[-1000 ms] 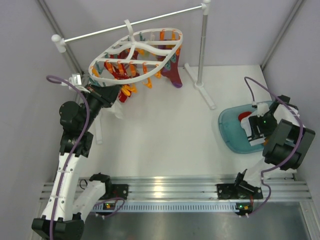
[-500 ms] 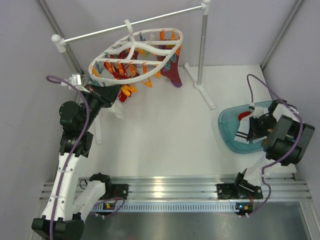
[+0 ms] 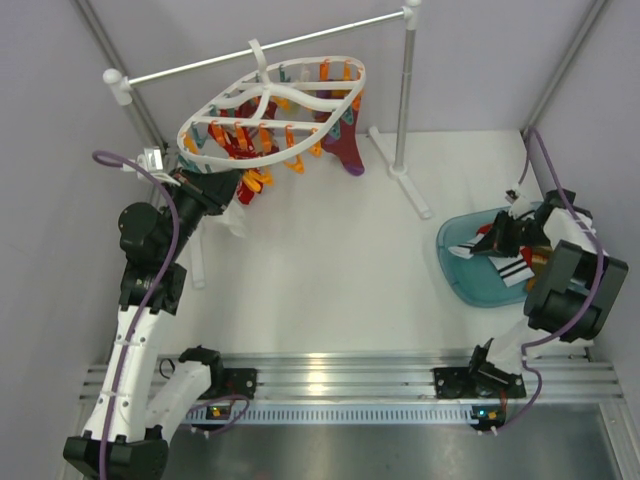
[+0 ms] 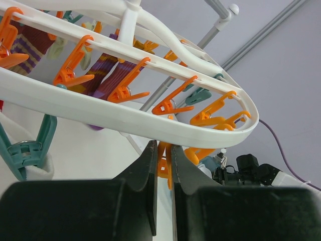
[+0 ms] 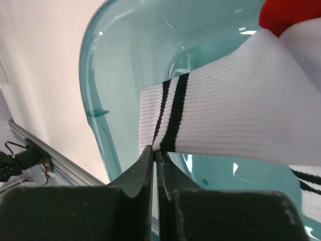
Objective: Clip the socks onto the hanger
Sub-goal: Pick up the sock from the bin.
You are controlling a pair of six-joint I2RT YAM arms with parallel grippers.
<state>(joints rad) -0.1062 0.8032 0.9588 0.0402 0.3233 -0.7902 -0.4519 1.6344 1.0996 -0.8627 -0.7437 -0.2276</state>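
White tabletop [image 3: 330, 250] between grey walls, with two arms at its near edge. At the right, the right gripper [image 5: 154, 148] has its fingers pressed together on the bottom edge of a white sock [image 5: 241, 110] with two black stripes, catching only a thin fold of the cuff. The sock is over a blue basin [image 5: 125, 60], with a red sock [image 5: 291, 15] touching it. Whether it has lifted clear of the basin floor is not visible.

At the far left, the left gripper [image 4: 163, 149] is pinched on an orange clip [image 4: 163, 165] under the rim of the hanger [image 4: 125, 118], which hangs from a rail [image 3: 250, 50].

The hold looks shallow, so the lift is best done slowly and straight up, leaving the red sock behind. The cuff edge should then go squarely into the held clip's mouth.
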